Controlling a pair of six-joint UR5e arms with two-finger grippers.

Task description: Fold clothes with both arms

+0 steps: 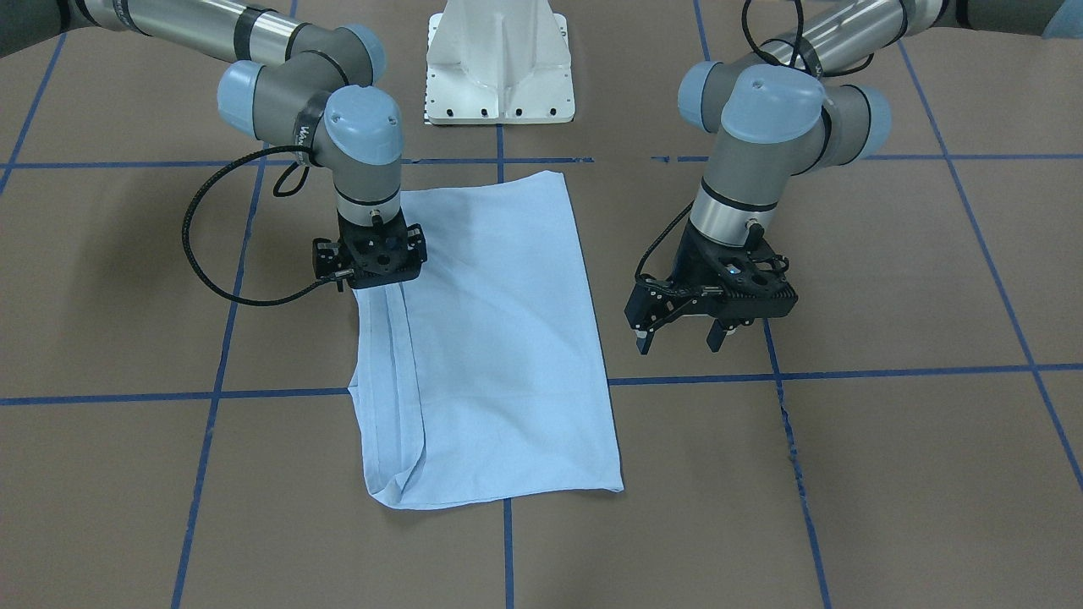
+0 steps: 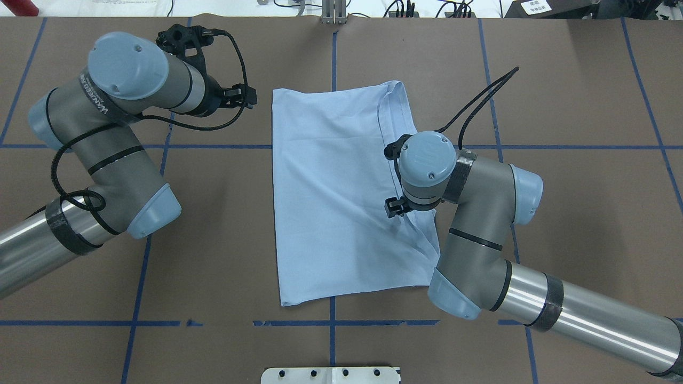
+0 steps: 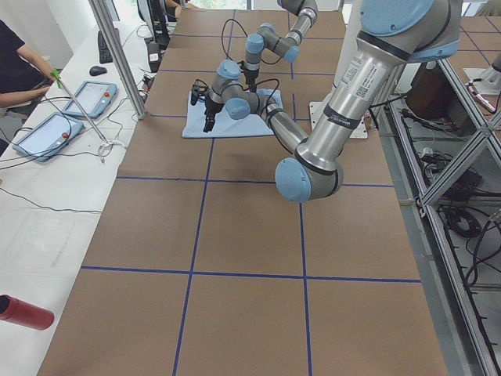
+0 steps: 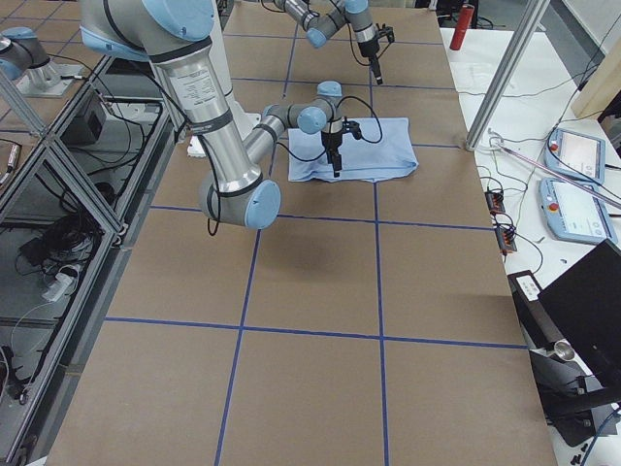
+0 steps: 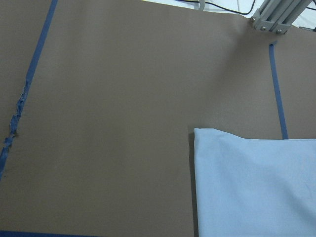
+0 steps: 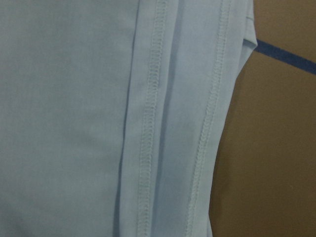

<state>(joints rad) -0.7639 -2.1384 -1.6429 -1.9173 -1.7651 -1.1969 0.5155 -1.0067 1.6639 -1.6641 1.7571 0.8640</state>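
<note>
The light blue T-shirt (image 1: 499, 338) lies folded into a long rectangle on the brown table, also in the overhead view (image 2: 331, 197). Its print and collar are hidden. My right gripper (image 1: 378, 260) points straight down at the shirt's hemmed side edge; its fingers are hidden under the wrist. The right wrist view shows stitched hems (image 6: 148, 123) close up. My left gripper (image 1: 679, 341) is open and empty, above the bare table beside the shirt's other long edge. The left wrist view shows a shirt corner (image 5: 256, 187).
The white pedestal base (image 1: 499, 68) stands behind the shirt. Blue tape lines (image 1: 846, 372) cross the brown table. A side bench holds tablets (image 3: 63, 117) and a red bottle (image 3: 23, 312), with a metal post (image 3: 117, 55) at the table's edge.
</note>
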